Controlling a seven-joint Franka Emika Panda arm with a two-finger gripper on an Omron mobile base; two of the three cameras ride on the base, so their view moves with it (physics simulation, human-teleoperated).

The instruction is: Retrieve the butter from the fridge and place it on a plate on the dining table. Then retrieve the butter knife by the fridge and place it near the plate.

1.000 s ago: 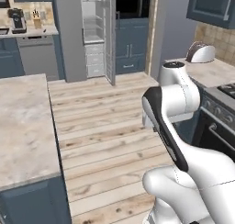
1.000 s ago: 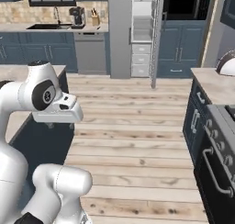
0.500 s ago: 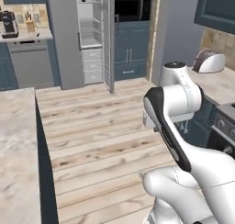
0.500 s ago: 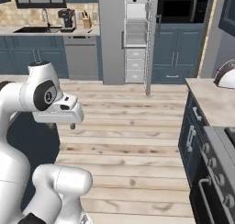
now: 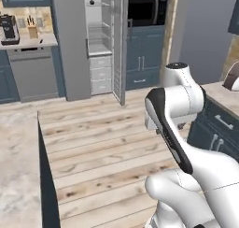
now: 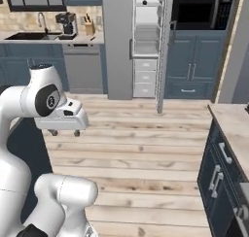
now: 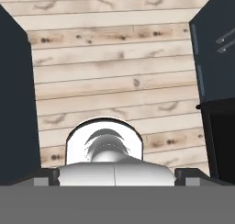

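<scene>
Nearest to me, my two-finger gripper (image 6: 64, 132) hangs over the pale wooden plank floor (image 6: 146, 153), jaws spread wide with nothing between them. On my left runs the beige marbled stone top of the dining table (image 5: 16, 175). On the right, a dark blue cabinet run (image 6: 221, 182) carries a beige counter. Farther off stands the tall grey fridge (image 6: 146, 42), one door swung open on white shelves and drawers. I cannot make out the butter inside from here, nor the knife. I judge the butter stick light, soft and rather slippery, so I would take it across its short sides, at mid-length, with a gentle squeeze.
</scene>
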